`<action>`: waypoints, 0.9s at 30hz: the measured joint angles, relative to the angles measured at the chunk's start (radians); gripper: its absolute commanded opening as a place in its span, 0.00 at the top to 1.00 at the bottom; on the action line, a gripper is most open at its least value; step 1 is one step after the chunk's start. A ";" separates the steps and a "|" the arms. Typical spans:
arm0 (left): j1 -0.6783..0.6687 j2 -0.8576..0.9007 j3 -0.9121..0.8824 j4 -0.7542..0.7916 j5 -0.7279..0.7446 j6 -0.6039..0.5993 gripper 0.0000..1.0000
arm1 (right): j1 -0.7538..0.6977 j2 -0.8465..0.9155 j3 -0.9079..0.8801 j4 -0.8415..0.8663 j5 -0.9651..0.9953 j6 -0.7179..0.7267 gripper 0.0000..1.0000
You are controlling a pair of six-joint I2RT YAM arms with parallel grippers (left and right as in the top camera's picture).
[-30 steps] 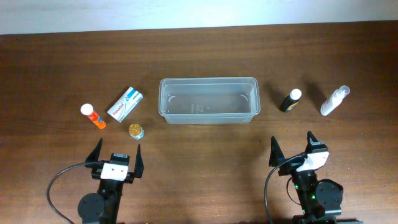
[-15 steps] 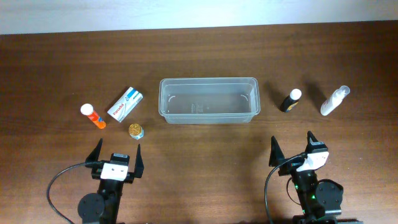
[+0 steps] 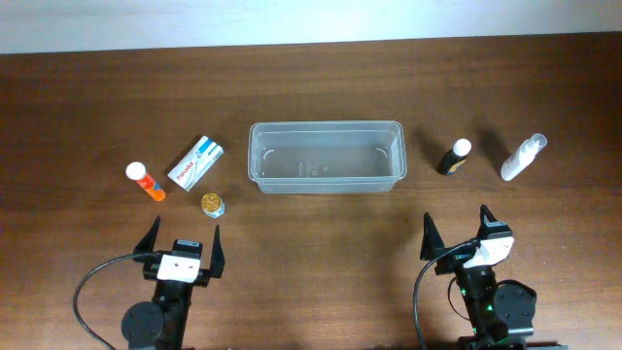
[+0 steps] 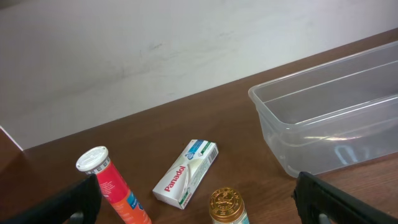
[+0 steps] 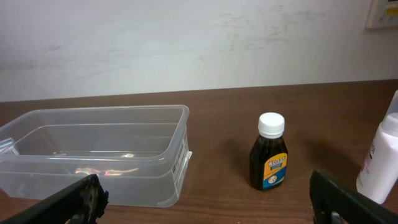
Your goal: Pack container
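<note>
**Container at mid-table, both grippers released**

The clear plastic container (image 3: 326,157) sits upright at the middle of the brown wooden table (image 3: 321,262), its long side facing the arms. To its left lie a white Panadol box (image 3: 195,161), an orange tube with a white cap (image 3: 146,181) and a small gold-lidded jar (image 3: 213,204), all apart from the tub. To its right lie a dark Woods bottle with a white cap (image 3: 453,157) and, farther out, a white spray bottle (image 3: 523,157). The left gripper (image 3: 182,237) and right gripper (image 3: 457,227) hover near the table's front edge, well apart from everything, fingers spread wide and grasping nothing.
</note>
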 measured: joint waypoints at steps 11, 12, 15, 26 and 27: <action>0.000 0.000 0.000 0.000 0.000 0.000 0.01 | 0.000 0.000 0.008 -0.013 0.103 0.042 0.02; 0.000 0.000 0.000 0.000 0.000 0.000 0.01 | 0.000 0.002 0.021 -0.027 0.123 0.046 0.02; 0.000 0.000 0.000 0.000 0.000 0.000 0.01 | 0.000 0.040 0.119 -0.092 0.175 0.055 0.02; 0.000 0.000 0.000 0.000 0.000 0.000 0.01 | -0.003 0.682 0.834 -0.587 0.291 0.100 0.02; 0.000 0.000 0.000 0.000 0.000 0.000 0.00 | -0.006 0.759 0.914 -0.643 0.298 0.107 0.02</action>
